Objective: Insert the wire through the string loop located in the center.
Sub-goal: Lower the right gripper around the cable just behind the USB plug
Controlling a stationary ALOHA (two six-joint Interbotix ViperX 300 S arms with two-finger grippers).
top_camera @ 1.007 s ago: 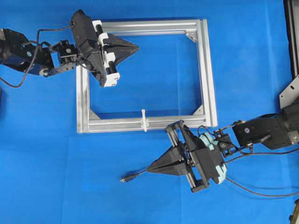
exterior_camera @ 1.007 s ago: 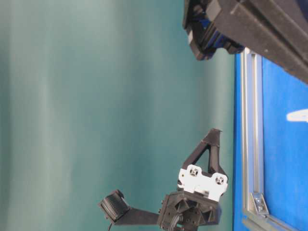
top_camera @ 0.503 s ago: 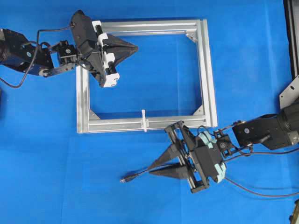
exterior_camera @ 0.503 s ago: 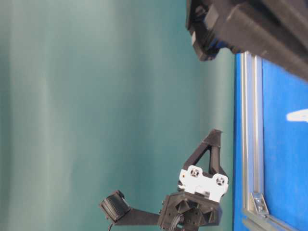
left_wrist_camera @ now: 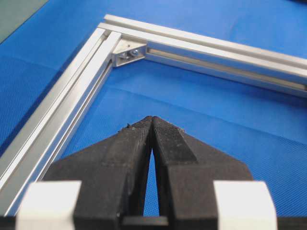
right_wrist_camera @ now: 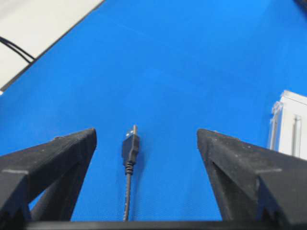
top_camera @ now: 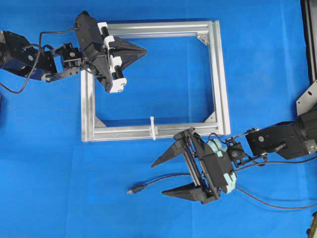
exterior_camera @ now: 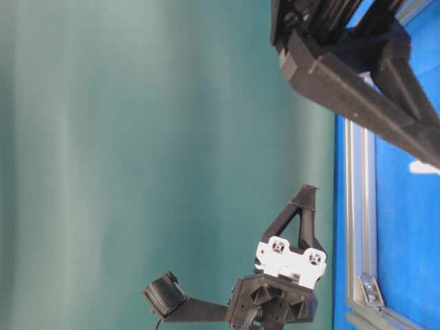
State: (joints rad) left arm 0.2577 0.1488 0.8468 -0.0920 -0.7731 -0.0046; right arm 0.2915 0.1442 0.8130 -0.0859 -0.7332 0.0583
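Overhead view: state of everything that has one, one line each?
Left gripper: shut, empty, over the frame's top left corner.
Right gripper: open wide, jaws either side of the wire, not gripping.
Wire: lying flat on the mat, plug tip pointing away from the gripper, not threaded.
String loop: upright on the frame's near rail, nothing through it.
Frame: flat on the mat.

wire [top_camera: 158, 181]: flat on mat, loose | string loop [top_camera: 153, 127]: upright on frame

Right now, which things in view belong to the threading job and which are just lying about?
For the job:
wire
string loop
right pincer, open around the wire
left pincer, shut

Just there:
silver frame
blue table cover
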